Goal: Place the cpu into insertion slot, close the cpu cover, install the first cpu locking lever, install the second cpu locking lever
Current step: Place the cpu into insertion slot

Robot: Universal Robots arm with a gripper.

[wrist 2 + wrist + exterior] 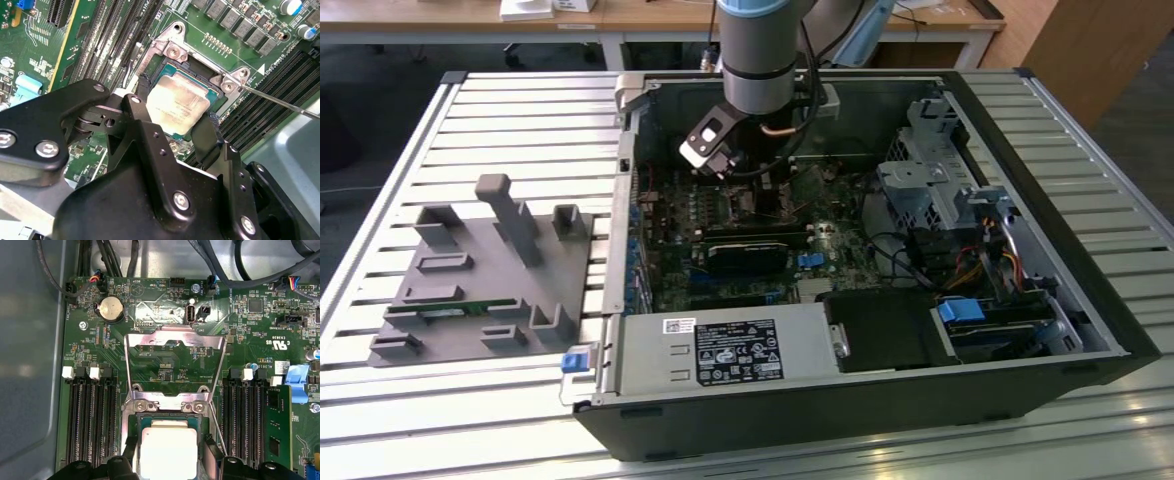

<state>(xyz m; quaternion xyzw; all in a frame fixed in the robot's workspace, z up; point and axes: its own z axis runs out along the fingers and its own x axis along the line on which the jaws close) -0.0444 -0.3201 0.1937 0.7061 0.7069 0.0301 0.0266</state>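
robot lab: slatted workbench (480, 120), opened computer (854, 300)

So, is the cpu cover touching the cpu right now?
Apart. In the first wrist view the cpu cover stands swung open, with green board showing through its window. The cpu lies uncovered past the cover's hinged edge.

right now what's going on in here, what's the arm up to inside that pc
A robot arm reaches into an open computer case. Its gripper is open around the cpu, with fingers beside two opposite edges. The chip is at the insertion slot on the green board. I can't tell whether it is fully seated. The cpu cover stands swung open at one edge of the slot, not yet closed.
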